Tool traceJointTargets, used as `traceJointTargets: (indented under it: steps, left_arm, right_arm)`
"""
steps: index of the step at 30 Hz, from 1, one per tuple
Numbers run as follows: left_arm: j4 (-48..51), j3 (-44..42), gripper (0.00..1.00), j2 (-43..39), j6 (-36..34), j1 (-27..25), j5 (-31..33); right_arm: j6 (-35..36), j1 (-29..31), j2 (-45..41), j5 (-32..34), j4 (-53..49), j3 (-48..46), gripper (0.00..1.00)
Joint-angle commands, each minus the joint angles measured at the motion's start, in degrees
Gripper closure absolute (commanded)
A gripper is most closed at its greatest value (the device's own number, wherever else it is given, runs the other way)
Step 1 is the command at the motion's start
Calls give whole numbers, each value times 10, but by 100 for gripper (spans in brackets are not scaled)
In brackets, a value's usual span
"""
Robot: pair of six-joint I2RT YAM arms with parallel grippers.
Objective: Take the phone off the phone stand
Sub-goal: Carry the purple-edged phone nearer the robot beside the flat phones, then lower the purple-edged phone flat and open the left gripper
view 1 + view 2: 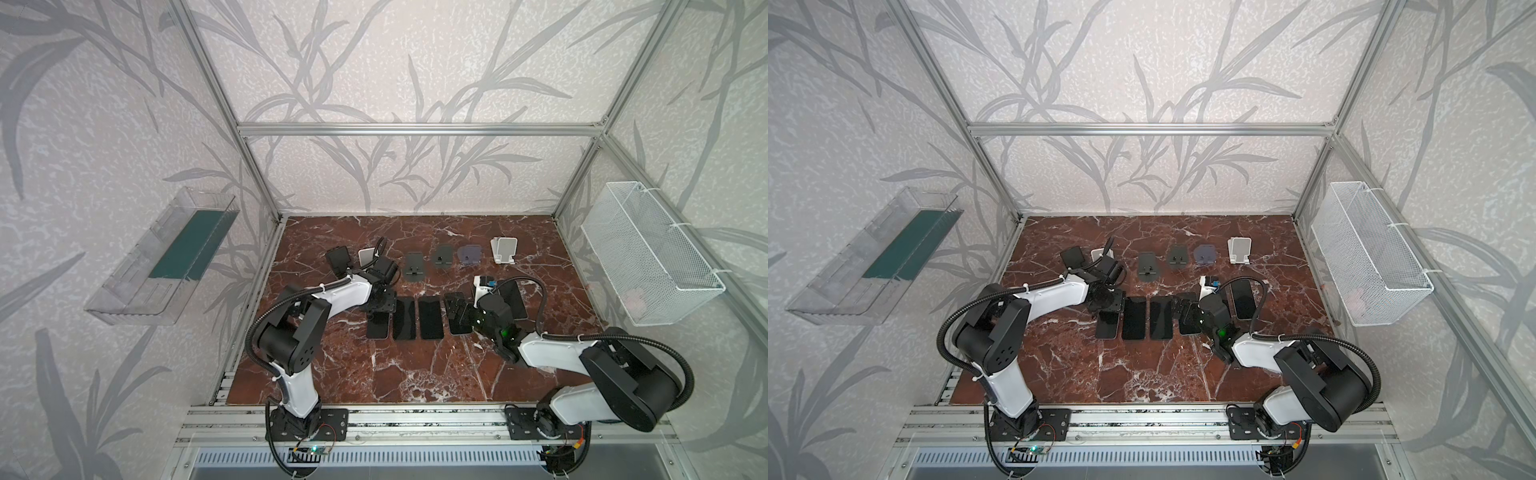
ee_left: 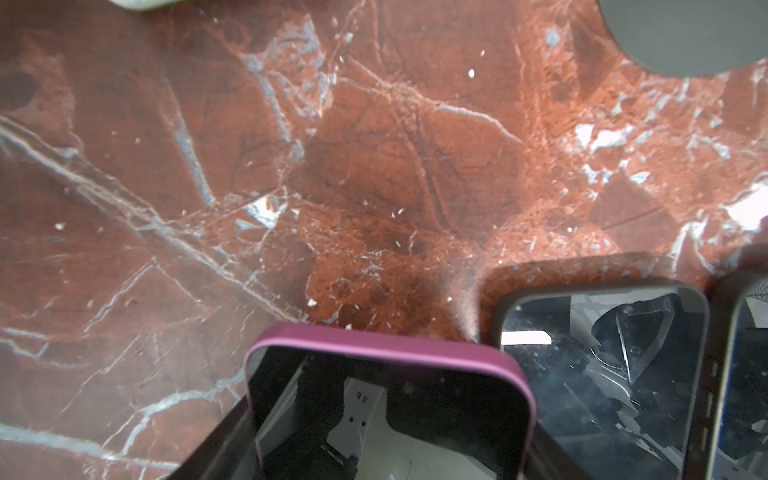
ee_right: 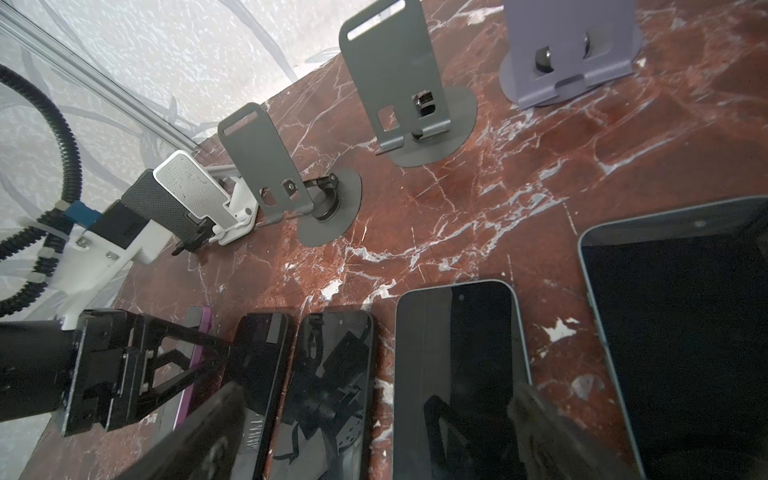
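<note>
A phone in a magenta case (image 2: 386, 399) sits between the dark fingers (image 2: 220, 440) of my left gripper (image 2: 390, 419), which is shut on it. In both top views this phone (image 1: 377, 329) (image 1: 1108, 326) is at the left end of a row of dark phones, low at the table; whether it rests there I cannot tell. Behind it, the phone stands (image 1: 413, 268) (image 3: 266, 162) form a back row, all of them without a phone. My right gripper (image 1: 459, 311) (image 3: 374, 432) hangs open over a phone (image 3: 457, 374) further right in the row.
Several black-screened phones (image 1: 429, 318) lie flat side by side on the red marble table (image 1: 415, 374). A clear bin (image 1: 162, 257) hangs on the left wall, and a white wire basket (image 1: 648, 257) on the right wall. Metal frame posts edge the table.
</note>
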State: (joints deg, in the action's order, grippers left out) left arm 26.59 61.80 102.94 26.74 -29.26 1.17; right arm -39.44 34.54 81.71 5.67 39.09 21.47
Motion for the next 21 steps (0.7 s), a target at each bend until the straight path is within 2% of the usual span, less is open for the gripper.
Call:
traceJointTargets:
  steps: [1, 21]
  left_arm:
    - [16, 19, 39, 1, 1, -4, -8]
    - [18, 23, 35, 6, -3, -3, -12]
  right_arm:
    - [-4, -1, -2, 2, -1, 10, 1]
    - [-5, -1, -2, -2, -3, 12, 1]
